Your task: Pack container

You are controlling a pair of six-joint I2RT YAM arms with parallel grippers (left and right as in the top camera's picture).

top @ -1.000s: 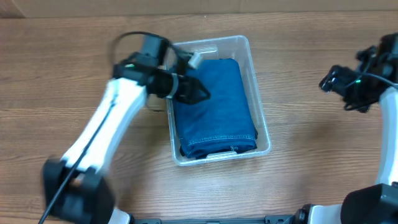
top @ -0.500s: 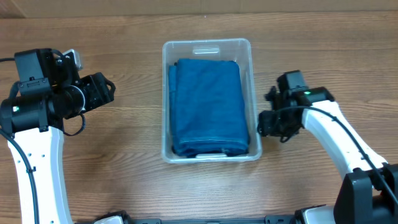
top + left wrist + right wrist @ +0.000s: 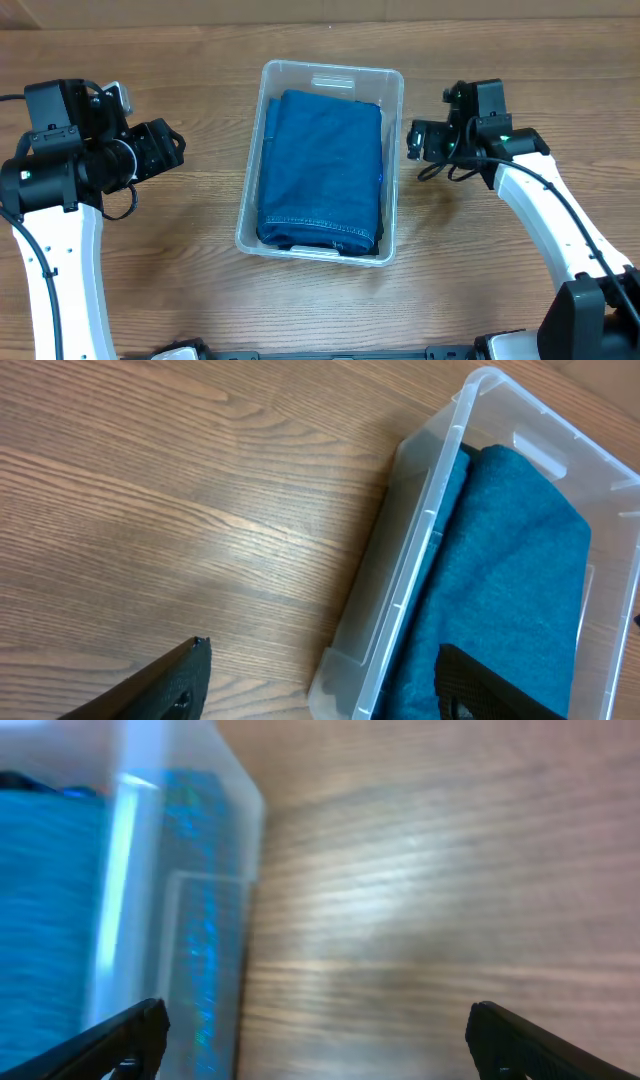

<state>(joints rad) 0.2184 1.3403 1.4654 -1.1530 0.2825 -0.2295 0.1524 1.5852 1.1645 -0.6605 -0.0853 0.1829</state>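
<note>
The clear plastic container (image 3: 398,100) sits mid-table, turned slightly askew, with a folded blue cloth (image 3: 325,165) filling it. My left gripper (image 3: 172,148) is open and empty, well left of the container; its wrist view shows the container's wall (image 3: 410,570) and the cloth (image 3: 500,580) between and beyond the fingers (image 3: 325,685). My right gripper (image 3: 415,142) is open and empty, close beside the container's right wall. The right wrist view is blurred; its fingers (image 3: 315,1040) span the container's wall (image 3: 205,920) and bare table.
Wooden tabletop (image 3: 500,270) all round the container. A lighter board (image 3: 320,10) runs along the back edge. The left arm's white link (image 3: 55,250) stands at the left side, the right arm's (image 3: 560,230) at the right.
The container has shifted and rotated, its near end swung left. My right gripper moved down and inward from the far right to beside the container's upper right wall. The left arm rose and pulled back from over the container to its left side.
</note>
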